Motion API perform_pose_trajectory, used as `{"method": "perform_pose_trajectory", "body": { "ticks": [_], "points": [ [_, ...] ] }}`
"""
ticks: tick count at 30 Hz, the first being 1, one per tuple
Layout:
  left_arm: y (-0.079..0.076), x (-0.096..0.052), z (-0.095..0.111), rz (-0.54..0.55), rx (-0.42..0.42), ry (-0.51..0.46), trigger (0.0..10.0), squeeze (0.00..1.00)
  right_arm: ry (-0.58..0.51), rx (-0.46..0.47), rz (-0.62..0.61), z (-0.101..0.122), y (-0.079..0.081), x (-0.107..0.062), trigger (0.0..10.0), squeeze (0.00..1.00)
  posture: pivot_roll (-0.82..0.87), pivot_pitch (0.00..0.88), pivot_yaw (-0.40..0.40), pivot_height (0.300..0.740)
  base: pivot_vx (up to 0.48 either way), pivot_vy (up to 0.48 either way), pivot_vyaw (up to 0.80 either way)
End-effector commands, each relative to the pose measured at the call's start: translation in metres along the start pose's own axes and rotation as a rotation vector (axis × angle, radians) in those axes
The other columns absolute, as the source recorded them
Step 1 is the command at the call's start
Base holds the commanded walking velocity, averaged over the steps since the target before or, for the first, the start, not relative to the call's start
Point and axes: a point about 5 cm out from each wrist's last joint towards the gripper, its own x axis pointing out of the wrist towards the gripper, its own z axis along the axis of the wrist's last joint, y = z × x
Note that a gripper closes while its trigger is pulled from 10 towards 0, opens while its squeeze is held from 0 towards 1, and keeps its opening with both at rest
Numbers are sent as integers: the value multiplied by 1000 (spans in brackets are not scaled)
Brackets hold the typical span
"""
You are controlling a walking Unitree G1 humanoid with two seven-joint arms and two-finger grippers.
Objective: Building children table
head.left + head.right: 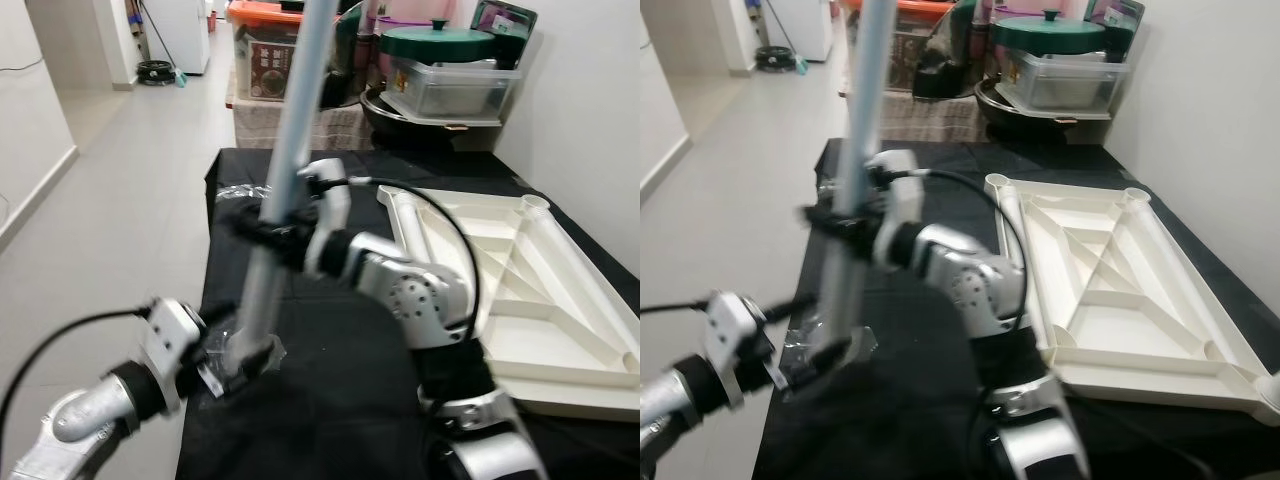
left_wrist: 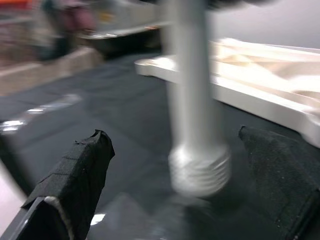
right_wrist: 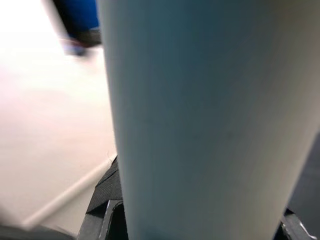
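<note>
— Leg (image 1: 285,170)?
— Upright left of tabletop (image 1: 520,290), clamped mid-shaft by right tool (image 1: 262,232). Threaded end just above black surface (image 1: 350,400).
— Left tool (image 2: 195,195)?
— Spread wide around threaded end, not touching.

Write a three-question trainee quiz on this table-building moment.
1. True or false: the right gripper is shut on the table leg.
2. Which end of the leg sits between the left gripper's open fingers? A smooth cap, B threaded end, C wheel.
3. Fill in: the white table top lies upside down on a ____ cloth.

Key: 1 true; 2 B; 3 black.
</note>
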Motion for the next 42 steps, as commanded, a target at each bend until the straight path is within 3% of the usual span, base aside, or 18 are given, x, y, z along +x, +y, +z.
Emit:
{"method": "perform_pose_trajectory", "body": {
  "ticks": [1,2,5,6,7,8,9,10,12,17,24,33,36,42],
  "points": [
    [13,0,3,154,39,-27,10000,518,-21,-107,-111,7,-14,-1,0,0,94,0,-80,740,0,0,0],
    [21,-2,3,252,59,-31,10000,0,-31,-160,-184,11,-24,-4,0,0,89,0,-79,740,0,0,0],
    [27,-4,-1,358,52,-17,10000,0,-54,-229,-289,19,-36,-9,0,0,85,0,-80,740,0,0,0],
    [24,-4,-5,383,32,-2,10000,0,-85,-238,-343,24,-40,-13,5765,0,81,0,-79,740,0,0,0],
    [24,-4,-5,383,32,-2,10000,0,-85,-238,-343,24,-40,-13,5765,0,81,0,-79,740,0,0,0],
    [17,-3,-11,403,1,13,10000,0,-130,-239,-411,30,-44,-17,10000,0,81,0,-78,740,0,0,0],
    [17,-3,-11,403,1,13,10000,0,-130,-239,-411,30,-44,-17,10000,0,81,0,-78,740,0,0,0],
    [6,3,-17,406,-3,44,10000,0,-174,-239,-478,35,-46,-20,10000,0,75,0,-74,740,0,0,0],
    [-10,10,-22,384,-53,43,10000,0,-224,-217,-499,37,-44,-21,10000,0,75,0,-74,740,0,0,0],
    [-24,17,-27,365,-81,49,10000,0,-243,-219,-487,28,-35,-22,10000,0,61,0,-68,740,0,0,0],
    [-19,16,-35,451,-77,89,10000,0,-243,-193,-442,10,-23,-24,10000,0,60,0,-67,740,-37,0,0],
    [-15,19,-33,492,-46,81,10000,0,-264,-186,-408,6,-13,-20,10000,0,61,0,-63,740,-191,0,0],
    [-10,19,-33,538,-41,81,10000,0,-261,-270,-387,7,-7,-19,10000,0,61,0,-64,740,0,0,533],
    [-8,22,-38,557,-29,124,10000,0,-276,-201,-400,5,-7,-20,10000,0,62,0,-65,740,0,-160,510]
  ]
}}
